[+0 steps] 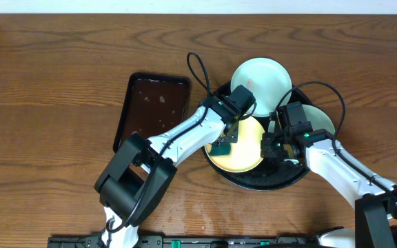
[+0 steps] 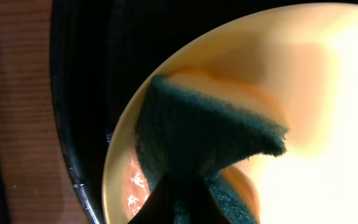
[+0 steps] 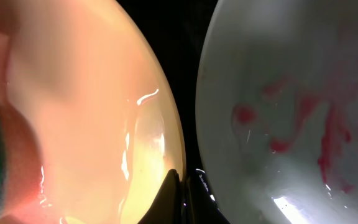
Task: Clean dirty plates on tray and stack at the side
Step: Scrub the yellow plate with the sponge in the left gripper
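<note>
The pale yellow plate (image 1: 247, 148) lies in the round black tray (image 1: 274, 177). My left gripper (image 1: 224, 143) is shut on a teal sponge (image 2: 204, 134) and presses it onto the yellow plate (image 2: 328, 93), with wet reddish smear beside it. My right gripper (image 1: 271, 147) is shut on the yellow plate's right rim (image 3: 86, 93); its fingertips (image 3: 182, 196) pinch the edge. One mint plate (image 1: 260, 79) rests at the tray's far edge. The other mint plate (image 1: 317, 118) sits at the right, partly hidden by the right arm, and shows red smears in the right wrist view (image 3: 291, 112).
A rectangular dark brown tray (image 1: 154, 107) lies left of the black tray on the wooden table (image 1: 47, 103). The black tray's rim (image 2: 73, 168) shows in the left wrist view. Both arms cross over the black tray.
</note>
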{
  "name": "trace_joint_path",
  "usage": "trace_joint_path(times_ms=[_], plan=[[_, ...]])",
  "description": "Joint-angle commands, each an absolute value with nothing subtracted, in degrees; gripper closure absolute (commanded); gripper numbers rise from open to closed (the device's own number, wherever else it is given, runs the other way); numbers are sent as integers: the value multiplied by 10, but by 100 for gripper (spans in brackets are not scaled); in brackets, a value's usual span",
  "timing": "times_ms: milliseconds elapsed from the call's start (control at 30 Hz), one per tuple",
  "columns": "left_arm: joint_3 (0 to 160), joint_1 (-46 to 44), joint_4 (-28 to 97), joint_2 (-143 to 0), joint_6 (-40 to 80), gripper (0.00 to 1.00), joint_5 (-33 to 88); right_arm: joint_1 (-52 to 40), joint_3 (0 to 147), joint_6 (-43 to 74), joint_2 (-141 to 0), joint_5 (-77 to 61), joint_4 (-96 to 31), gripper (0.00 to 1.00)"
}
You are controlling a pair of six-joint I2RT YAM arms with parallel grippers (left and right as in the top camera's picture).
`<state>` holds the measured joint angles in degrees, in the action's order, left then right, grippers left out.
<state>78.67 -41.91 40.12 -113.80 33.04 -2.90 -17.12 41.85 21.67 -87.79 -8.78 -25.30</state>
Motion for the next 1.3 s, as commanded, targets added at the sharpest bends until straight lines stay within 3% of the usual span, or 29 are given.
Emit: trace_joint_path(times_ms=[0,233,500,700,933,1267], plan=[[764,-390,380,-1170,337,92,-6,-169,420,207,-874,-58,-264,99],[763,-412,271,-1175,338,92,269,-169,420,207,-874,-58,-264,99],[761,-444,263,-1176,337,92,280,-169,420,207,-874,-58,-264,99],[761,-434,311,-1177,338,92,150,-169,420,207,-874,-58,-264,99],[762,-418,432,-1176,398,92,-162,-169,420,207,-874,-58,-264,99],[815,-418,519,-1175,397,92,-293,-169,420,207,-874,-58,-268,99]])
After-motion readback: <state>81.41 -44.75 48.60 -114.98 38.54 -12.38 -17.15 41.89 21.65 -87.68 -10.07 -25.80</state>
